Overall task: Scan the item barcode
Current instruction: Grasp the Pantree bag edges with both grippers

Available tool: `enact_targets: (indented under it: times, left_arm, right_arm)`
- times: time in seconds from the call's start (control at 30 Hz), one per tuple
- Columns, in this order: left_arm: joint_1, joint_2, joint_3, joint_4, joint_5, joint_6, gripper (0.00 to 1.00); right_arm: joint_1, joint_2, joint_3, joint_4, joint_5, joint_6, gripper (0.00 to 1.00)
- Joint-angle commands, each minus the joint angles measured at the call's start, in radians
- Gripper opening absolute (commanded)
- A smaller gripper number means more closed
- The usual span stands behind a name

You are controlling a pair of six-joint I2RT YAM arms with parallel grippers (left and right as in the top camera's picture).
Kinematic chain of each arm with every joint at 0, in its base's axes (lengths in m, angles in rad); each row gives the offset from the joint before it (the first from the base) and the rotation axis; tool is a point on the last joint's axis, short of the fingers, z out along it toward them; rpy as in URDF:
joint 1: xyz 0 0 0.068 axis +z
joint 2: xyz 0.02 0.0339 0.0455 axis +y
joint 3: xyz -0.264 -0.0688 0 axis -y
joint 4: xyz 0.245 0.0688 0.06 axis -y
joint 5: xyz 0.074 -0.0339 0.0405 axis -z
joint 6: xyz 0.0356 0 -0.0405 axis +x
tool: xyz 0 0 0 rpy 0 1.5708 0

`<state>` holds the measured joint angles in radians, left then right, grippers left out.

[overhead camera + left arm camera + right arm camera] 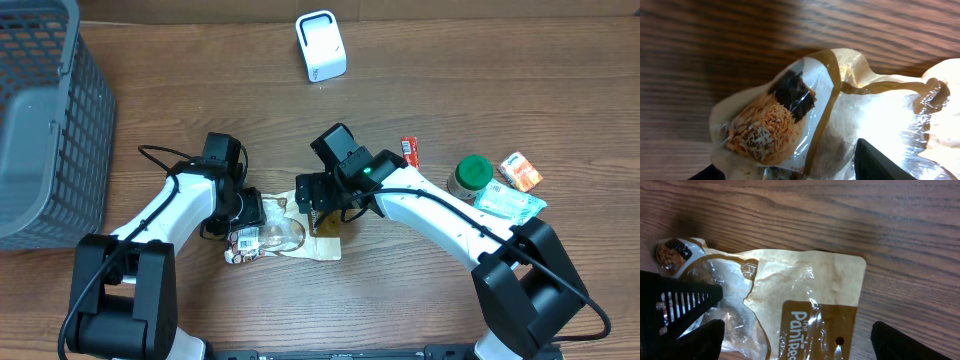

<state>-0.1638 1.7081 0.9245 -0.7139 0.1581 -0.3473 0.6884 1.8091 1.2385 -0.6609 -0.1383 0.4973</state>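
Right off, the right gripper (313, 196): wide. Its fingers (912, 342) stand far apart in the right wrist view, one at each lower corner, and we see nothing clamped between them. It hangs over the right end of the snack packet (290, 238), the tan printed half with a brown label and white lettering, which lies flat on the tabletop (200, 90).

Left gripper (249, 212): over the packet's other end, the clear half. Its wrist view gives one dark finger (885, 162) at the lower right, over crinkled film, and a second dark tip barely in at the bottom edge. The gripper is not holding the packet and is only poised over it. Printed on the packet we see a brown-and-orange crumbly snack with a dark patch on top.

The packet is mid-tabletop, a little toward the near edge, directly between the two arms, with both grippers meeting above it.

Scanner (320, 46): white, at the far edge, well apart from the packet. Basket (45, 120): grey mesh, far left.

On the right side, beside the right arm, are a small red packet (410, 151), a green-lidded jar (471, 176), an orange box (521, 171) and a blue-and-white pouch (512, 204). The pouch touches the jar's side as far as we can tell.
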Motion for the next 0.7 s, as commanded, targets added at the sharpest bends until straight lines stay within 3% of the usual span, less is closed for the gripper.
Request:
enact_targets:
  times: [0.0, 0.37, 0.67]
  left_arm:
    - [-0.007, 0.05, -0.011, 0.012, 0.098, 0.056, 0.56]
    - [-0.007, 0.05, 0.033, -0.003, 0.116, 0.089, 0.61]
    - [-0.007, 0.05, 0.185, -0.169, 0.026, 0.09, 0.6]
  right_arm:
    - [0.004, 0.005, -0.015, -0.006, 0.011, 0.018, 0.95]
    - [0.004, 0.034, -0.119, -0.002, -0.004, 0.152, 0.92]
    - [0.004, 0.034, -0.122, 0.005, -0.013, 0.158, 0.91]
